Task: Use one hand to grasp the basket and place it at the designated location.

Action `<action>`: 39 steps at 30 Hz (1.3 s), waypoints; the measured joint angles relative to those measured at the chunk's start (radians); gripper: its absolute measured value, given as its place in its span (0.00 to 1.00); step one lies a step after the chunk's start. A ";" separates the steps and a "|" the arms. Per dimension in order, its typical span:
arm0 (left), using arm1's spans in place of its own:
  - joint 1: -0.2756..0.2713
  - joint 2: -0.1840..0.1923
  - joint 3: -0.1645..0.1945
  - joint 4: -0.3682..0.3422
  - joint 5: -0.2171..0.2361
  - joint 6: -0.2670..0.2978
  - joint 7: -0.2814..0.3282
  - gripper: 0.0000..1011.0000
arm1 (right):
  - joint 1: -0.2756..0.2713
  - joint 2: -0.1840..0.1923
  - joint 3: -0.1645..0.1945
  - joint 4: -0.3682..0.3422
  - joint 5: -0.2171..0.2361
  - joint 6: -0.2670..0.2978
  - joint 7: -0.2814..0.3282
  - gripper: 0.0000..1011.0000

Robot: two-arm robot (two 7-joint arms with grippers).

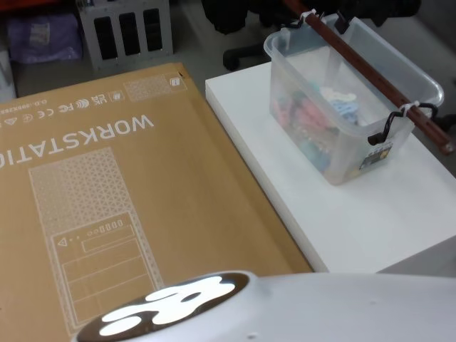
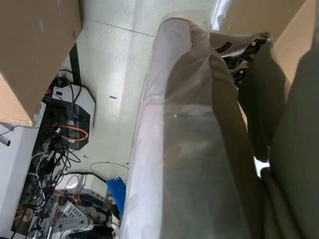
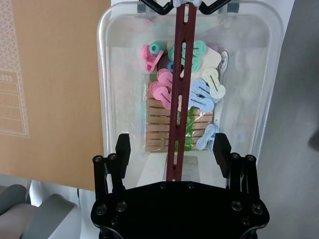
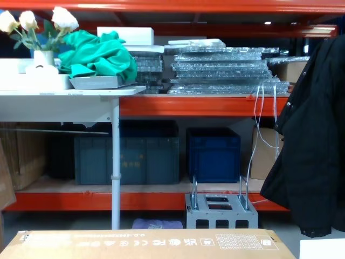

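- Red-orange steel shelving [image 4: 215, 105] at the back, loaded with stacks of clear plastic trays [image 4: 226, 70].
- Dark blue crates [image 4: 214, 154] on its low shelf.
- High white table [image 4: 70, 91] at left, carrying white flowers [image 4: 32, 21] and a green cloth [image 4: 99, 56].
- Black coat [image 4: 312, 156] hanging at right.
- Grey floor [image 2: 119, 64] with loose cables [image 2: 60, 149].
- Large cardboard box [image 1: 107, 199] just beside the low white table [image 1: 399, 214].

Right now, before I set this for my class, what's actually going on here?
The right gripper hangs open above the basket, with one finger on each side of its red-brown handle, not gripping it yet. The basket holds colourful clips and sits on the white table beside a large cardboard box. The left arm seems parked low at the robot's side.
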 joint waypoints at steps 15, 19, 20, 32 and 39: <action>0.000 0.000 0.000 0.000 0.000 0.000 0.000 0.00 | 0.000 0.000 0.000 0.000 0.000 0.000 0.000 0.99; 0.000 0.000 0.000 0.000 0.000 0.000 0.000 0.00 | 0.000 0.000 0.000 0.000 0.000 0.000 0.000 0.99; 0.000 0.000 0.000 0.000 0.000 0.000 0.000 0.00 | -0.001 0.000 0.002 0.000 0.000 0.000 0.000 0.99; 0.000 0.000 0.000 0.000 0.000 0.000 0.000 0.00 | -0.005 -0.028 -0.009 0.038 -0.013 -0.010 0.009 0.99; 0.000 0.000 0.000 0.000 0.000 0.000 0.000 0.00 | -0.005 -0.051 -0.021 0.074 -0.019 -0.021 0.016 0.99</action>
